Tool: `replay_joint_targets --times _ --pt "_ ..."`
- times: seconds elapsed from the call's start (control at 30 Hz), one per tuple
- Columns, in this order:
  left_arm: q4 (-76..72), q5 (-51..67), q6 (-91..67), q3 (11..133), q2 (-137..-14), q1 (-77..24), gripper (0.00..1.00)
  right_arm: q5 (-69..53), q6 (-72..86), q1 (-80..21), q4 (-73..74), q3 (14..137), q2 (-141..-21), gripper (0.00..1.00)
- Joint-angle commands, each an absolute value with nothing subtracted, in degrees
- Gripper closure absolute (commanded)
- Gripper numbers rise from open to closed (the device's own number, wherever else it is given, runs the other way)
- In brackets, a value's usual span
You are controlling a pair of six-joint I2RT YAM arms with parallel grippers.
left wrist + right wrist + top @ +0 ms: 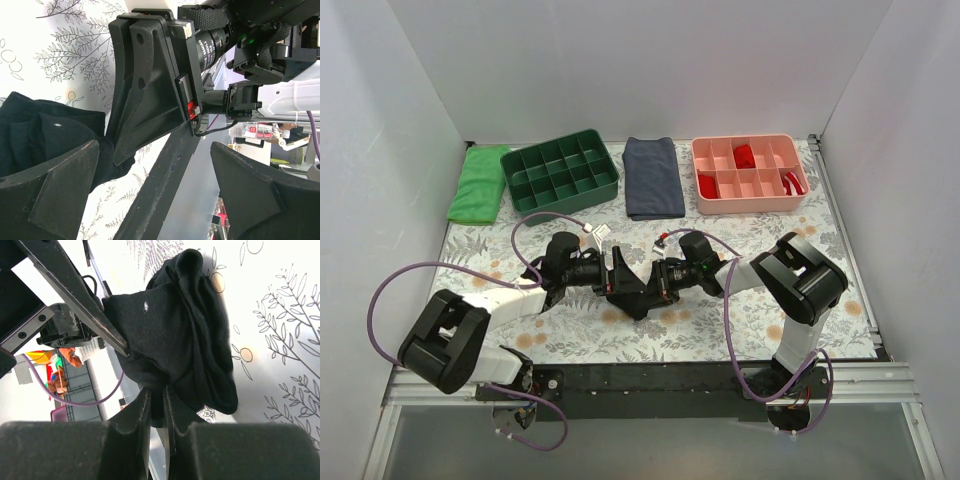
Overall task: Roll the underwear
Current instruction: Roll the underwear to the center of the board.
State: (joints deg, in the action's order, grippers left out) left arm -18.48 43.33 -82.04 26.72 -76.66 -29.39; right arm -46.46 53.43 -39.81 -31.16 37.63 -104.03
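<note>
Black underwear [185, 340] sits bunched at centre frame in the right wrist view. The right gripper [156, 399] pinches its lower edge, fingers [135, 415] nearly together on the fabric. Your left gripper [154, 150] stands beside the bundle, fingers [60, 190] spread wide, holding nothing. The roll looks part-formed. Next, you likely need the left to close on a loose edge and turn it.

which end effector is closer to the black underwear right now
Right. The right end effector is pinched shut on the underwear; the left end effector hangs wide open beside it, not gripping it.
</note>
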Motion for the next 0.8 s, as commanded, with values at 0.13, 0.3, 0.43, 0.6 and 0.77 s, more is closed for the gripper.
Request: replay_joint_targets --times 0.13,0.3,0.43,0.6,0.77 --pt "-9.59 43.16 -79.19 30.94 -70.41 -29.62 0.03 -43.33 55.28 -38.32 -30.32 37.09 -105.47 0.92" --pt "-9.05 42.98 -79.89 29.27 -68.2 -29.62 0.03 -45.17 58.53 -37.88 -33.74 36.12 -105.73 0.94" --pt "-10.89 43.33 -81.12 26.38 -67.06 -29.62 0.04 -43.86 56.34 -37.79 -27.36 37.79 -104.94 0.94" --pt "-11.86 44.03 -81.12 25.49 -68.46 -29.79 0.04 -44.21 55.99 -37.44 -26.28 38.06 -105.73 0.94" --pt "-15.37 42.63 -81.73 24.26 -70.4 -29.97 0.05 -44.38 56.43 -37.27 -26.19 38.06 -106.17 0.93"
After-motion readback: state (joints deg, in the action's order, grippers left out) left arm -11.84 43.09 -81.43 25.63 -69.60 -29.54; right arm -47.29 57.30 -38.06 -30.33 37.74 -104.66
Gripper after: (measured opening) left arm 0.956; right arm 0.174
